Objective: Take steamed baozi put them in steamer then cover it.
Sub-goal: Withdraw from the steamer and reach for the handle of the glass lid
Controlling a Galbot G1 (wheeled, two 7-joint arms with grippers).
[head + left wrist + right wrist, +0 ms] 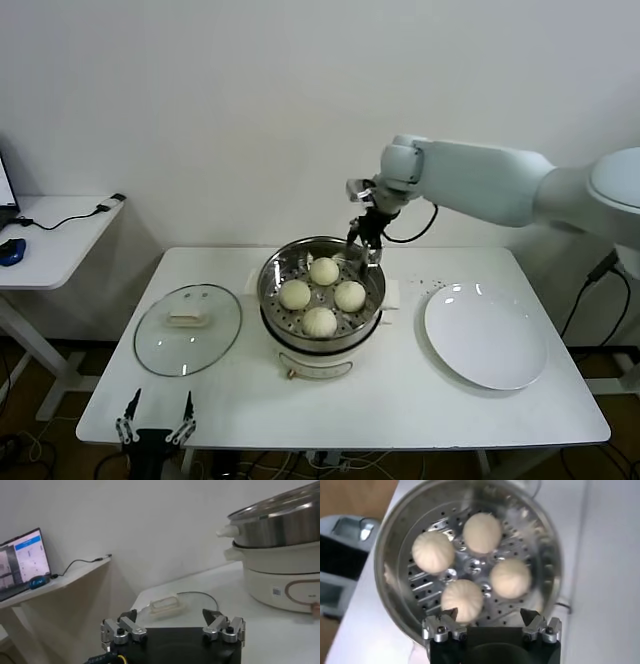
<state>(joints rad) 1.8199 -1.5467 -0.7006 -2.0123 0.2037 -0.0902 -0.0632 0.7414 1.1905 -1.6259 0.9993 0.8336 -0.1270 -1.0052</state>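
Head view: all four steamed baozi [322, 295] sit in the steamer [275, 268], the right gripper [366, 240] hangs over its far rim with jaws spread wide and empty, and the cover [188, 328] lies flat on the table [400, 400] to the steamer's left, the plate [486, 335] bare.

Left wrist view: the left gripper [172, 626] (parked at the table's near edge) stands fully open, empty, facing the cover's handle [165, 603].

Right wrist view: nothing sits between the right gripper's fingers [442, 625]; covering is probably next, so clear this arm, then grasp the handle squarely and lower the cover level.

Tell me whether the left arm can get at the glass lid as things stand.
Probably yes: the left pincer is open at the table's near edge, the round clear glass lid lies flat just beyond it, nothing between them.
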